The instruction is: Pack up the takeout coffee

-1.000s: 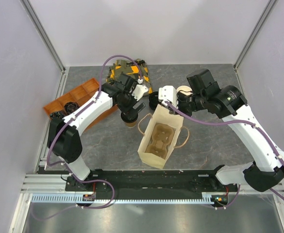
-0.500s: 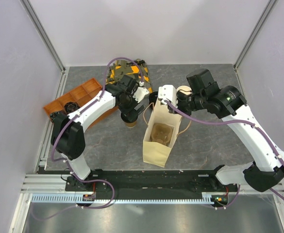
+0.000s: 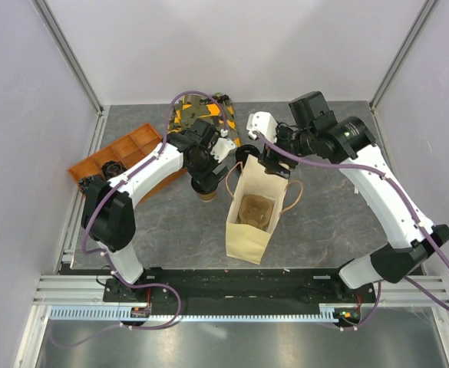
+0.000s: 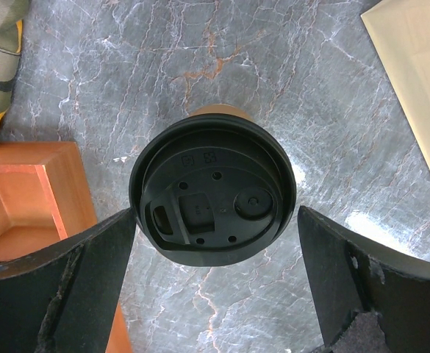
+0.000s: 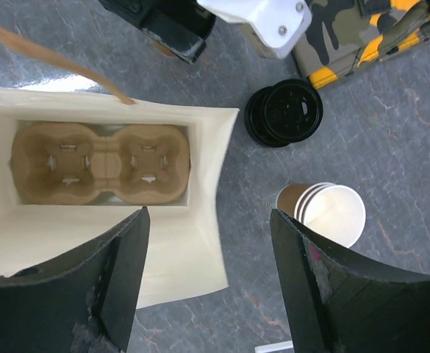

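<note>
The grey table (image 3: 170, 230) carries everything. Near its middle the paper bag (image 3: 245, 239) stands upright, mouth open, so I can see the two-cup carrier (image 5: 101, 163) on its floor, which I take to be the slot for the drink. The orange tray (image 3: 120, 149) lies along the left edge.

My right gripper (image 5: 206, 224) hangs over the bag's far rim, fingers apart and holding nothing. I judge it is there to steady the bag.

My left gripper (image 4: 215, 215) is spread wide astride the takeout coffee (image 4: 213, 193), not clamped, lined up for a side grasp. The coffee stands upright on the surface between tray and bag.

The stacked cups (image 5: 325, 209) and loose lid (image 5: 284, 112) sit beyond the bag.
</note>
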Controlling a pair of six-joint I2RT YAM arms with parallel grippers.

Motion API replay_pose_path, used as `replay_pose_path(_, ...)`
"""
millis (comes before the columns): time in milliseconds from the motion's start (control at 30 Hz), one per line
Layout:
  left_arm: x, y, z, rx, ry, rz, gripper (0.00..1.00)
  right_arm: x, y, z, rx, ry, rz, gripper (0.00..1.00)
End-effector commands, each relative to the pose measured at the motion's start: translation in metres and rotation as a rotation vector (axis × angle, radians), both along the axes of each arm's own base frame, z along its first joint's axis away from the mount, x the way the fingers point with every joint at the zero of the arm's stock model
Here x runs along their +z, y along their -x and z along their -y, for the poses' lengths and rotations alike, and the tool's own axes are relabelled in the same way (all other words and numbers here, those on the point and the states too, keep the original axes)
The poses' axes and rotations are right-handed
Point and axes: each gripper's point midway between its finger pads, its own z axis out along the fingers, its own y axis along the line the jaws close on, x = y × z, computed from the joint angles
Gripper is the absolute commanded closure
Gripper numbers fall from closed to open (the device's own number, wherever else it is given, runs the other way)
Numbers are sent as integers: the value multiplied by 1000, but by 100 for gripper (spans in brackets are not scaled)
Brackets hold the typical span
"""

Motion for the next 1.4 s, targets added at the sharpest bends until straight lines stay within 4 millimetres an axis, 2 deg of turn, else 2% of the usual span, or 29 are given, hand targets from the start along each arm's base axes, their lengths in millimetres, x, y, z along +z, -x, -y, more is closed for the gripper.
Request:
replay_pose_path(0,20,-10,8,-24,43,63,2,-3,-15,6,27,14,-30,24)
replay_pose_path(267,16,-8,7,-12,40,51,3,-31,-10,12,99,90,-103,33)
replay_pose_path(367,14,-9,8,-7,43,44,4,-36,-9,11,106,95,-115,42)
replay_pose_path(400,13,-9,9,-6,44,42,5,-35,-11,10,104,90,-112,48)
replay_pose_path(500,12,-7,10,-4,50,34,6,-31,-12,8,96,73,-106,59)
replay_pose_path(567,12,-8,11,-5,56,32,6,-33,-11,7,101,71,-111,60)
replay_pose_path(700,12,-9,12,2,59,31,6,-41,-8,7,112,74,-132,54)
replay_pose_path(867,14,-10,13,2,64,35,6,-46,-11,5,116,79,-135,58)
replay_pose_path(933,14,-9,12,4,64,33,7,-43,-13,4,117,75,-124,69)
replay_pose_path(967,17,-9,12,5,68,39,7,-42,-14,5,115,75,-120,86)
replay_pose_path(1033,18,-8,14,3,80,37,7,-33,-16,5,104,67,-99,100)
replay_pose_path(1300,17,-10,15,2,81,45,9,1,-4,5,113,14,-8,100)
replay_pose_path(1367,16,-13,15,6,78,53,9,0,-1,5,118,26,8,100)
